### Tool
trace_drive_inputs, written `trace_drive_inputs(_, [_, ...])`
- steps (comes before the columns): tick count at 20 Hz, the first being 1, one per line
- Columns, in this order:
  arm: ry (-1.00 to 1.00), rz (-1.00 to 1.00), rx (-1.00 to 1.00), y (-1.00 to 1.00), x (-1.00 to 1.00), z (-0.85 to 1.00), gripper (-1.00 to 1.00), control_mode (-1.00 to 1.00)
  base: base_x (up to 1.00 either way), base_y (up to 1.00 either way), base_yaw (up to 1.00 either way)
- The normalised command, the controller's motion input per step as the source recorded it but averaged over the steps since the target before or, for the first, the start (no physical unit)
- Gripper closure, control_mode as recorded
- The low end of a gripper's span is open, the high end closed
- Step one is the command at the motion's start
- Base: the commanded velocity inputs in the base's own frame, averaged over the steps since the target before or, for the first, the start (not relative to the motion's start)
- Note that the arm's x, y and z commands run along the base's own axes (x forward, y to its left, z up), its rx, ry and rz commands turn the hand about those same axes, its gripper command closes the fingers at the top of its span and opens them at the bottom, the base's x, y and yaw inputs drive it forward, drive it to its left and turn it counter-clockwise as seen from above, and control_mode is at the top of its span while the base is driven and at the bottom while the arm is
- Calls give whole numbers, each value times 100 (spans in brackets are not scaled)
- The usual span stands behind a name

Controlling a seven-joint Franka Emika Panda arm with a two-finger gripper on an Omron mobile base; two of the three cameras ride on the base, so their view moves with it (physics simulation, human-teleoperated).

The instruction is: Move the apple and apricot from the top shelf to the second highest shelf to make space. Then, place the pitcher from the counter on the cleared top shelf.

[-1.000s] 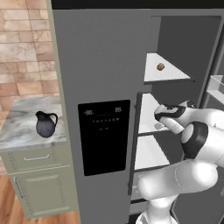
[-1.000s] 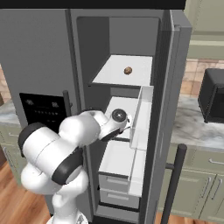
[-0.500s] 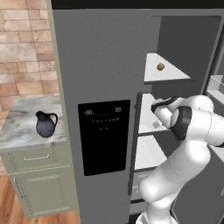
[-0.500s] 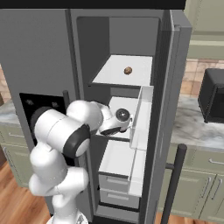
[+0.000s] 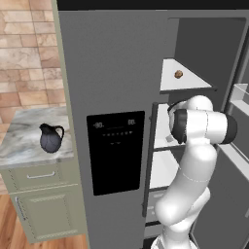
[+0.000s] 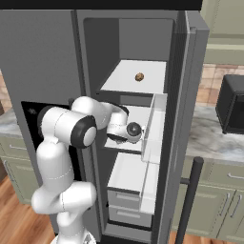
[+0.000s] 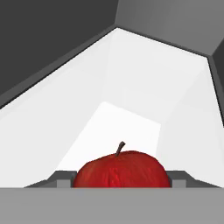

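A white robot arm reaches into the open refrigerator, its end effector [image 7: 121, 186] closed around the apple [image 7: 121, 169], which sits low in the centre of the hand view with a grey fingertip [image 7: 62, 180] pressed to each side. The apple hangs just above the white floor of the second highest shelf [image 6: 143, 114], seen at the middle of the right base view where the wrist goes in; whether the fruit already touches the panel cannot be told.

Above it, the apricot [image 6: 139, 76] lies alone on the top shelf [image 6: 119, 83], upper centre of the right base view and upper right of the left base view. The pitcher [image 5: 50, 138] stands upright on the marbled tabletop [image 5: 19, 146] at the left edge of the left base view, close beside the refrigerator and untouched.

By the look of it, the job is about a third of the way along: the apple has reached its new level but has not been let go. Still to do are releasing it, carrying the apricot down beside it, and then bringing the pitcher over to the cleared top shelf. The narrow gap between the shelves leaves the arm little room to back out.
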Motion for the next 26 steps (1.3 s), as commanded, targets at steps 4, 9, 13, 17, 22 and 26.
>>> trace_drive_inputs(4, [-7,0,0,0,6,0,-100,-100,0,0,0])
trace_drive_inputs(9, [-1,0,0,0,0,17,-100,-100,0,0,0])
trace_drive_inputs(13, [0,0,0,0,-12,67,-100,-100,0,0,0])
trace_drive_inputs(17, [-1,0,-2,0,-36,97,-100,-100,0,0,0])
trace_drive_inputs(22, [0,0,-2,0,-31,100,-100,-100,0,0,0])
trace_drive_inputs(26, [4,0,-3,0,-31,100,-100,-100,0,0,0])
